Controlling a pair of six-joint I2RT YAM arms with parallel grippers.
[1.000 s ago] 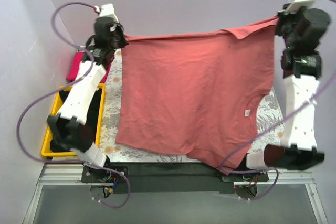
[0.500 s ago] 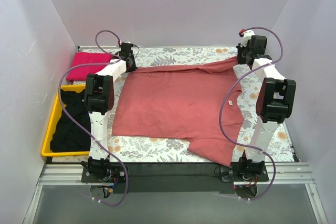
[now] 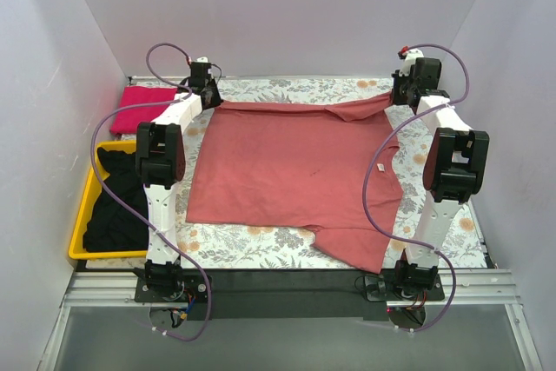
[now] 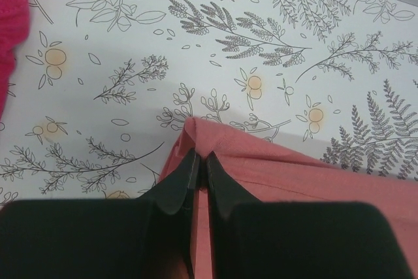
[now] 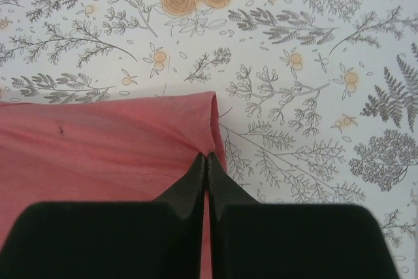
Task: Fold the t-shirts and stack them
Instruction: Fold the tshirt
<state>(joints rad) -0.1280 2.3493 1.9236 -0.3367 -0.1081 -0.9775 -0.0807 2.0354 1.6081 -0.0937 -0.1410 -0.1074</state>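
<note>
Both far corners of the salmon-red t-shirt are pinched tight, one in the left gripper, one in the right gripper; it lies spread on the floral table. Its white tag is too small to read; the left arm partly hides the magenta-pink t-shirt.

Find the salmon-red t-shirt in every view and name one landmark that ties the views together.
Top external: salmon-red t-shirt spread flat across the middle of the table.
Left wrist: one corner of it, lower right.
Right wrist: one corner of it, left of centre.
Shared landmark: the flowered tablecloth under the shirt shows in all three.
</note>
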